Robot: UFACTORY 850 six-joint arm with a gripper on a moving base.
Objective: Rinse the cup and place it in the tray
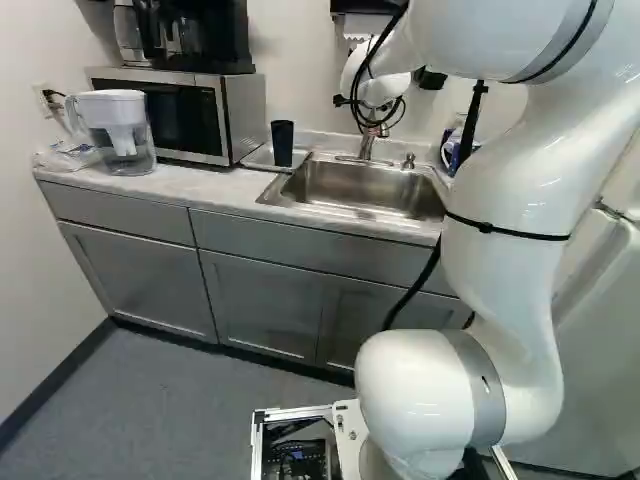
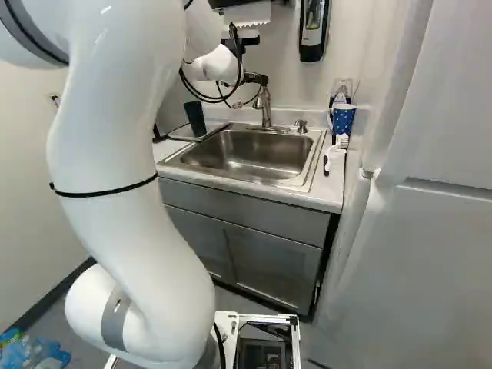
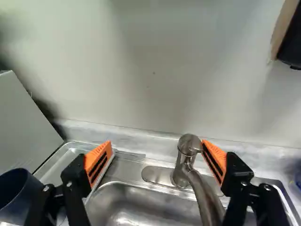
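Note:
My gripper [image 1: 374, 124] is up at the faucet [image 1: 366, 146], over the back of the sink. In the wrist view the gripper [image 3: 157, 157] stands wide open and holds nothing. The faucet [image 3: 184, 161] shows between its orange pads, close by one of them. A dark blue cup [image 3: 15, 190] stands upright outside the other finger, apart from it. The left base view has this cup [image 1: 282, 143] beside the sink, on the metal tray [image 1: 262, 158]. Part of the tray [image 3: 70, 153] is hidden by the finger and the cup.
The steel sink [image 2: 250, 154] is set in the counter [image 1: 170, 185]. A microwave [image 1: 180, 112] and a water pitcher [image 1: 118, 130] stand beyond the cup. At the sink's other side are a soap pump [image 2: 300, 125], a blue dotted cup [image 2: 343, 118] and a brush [image 2: 336, 151].

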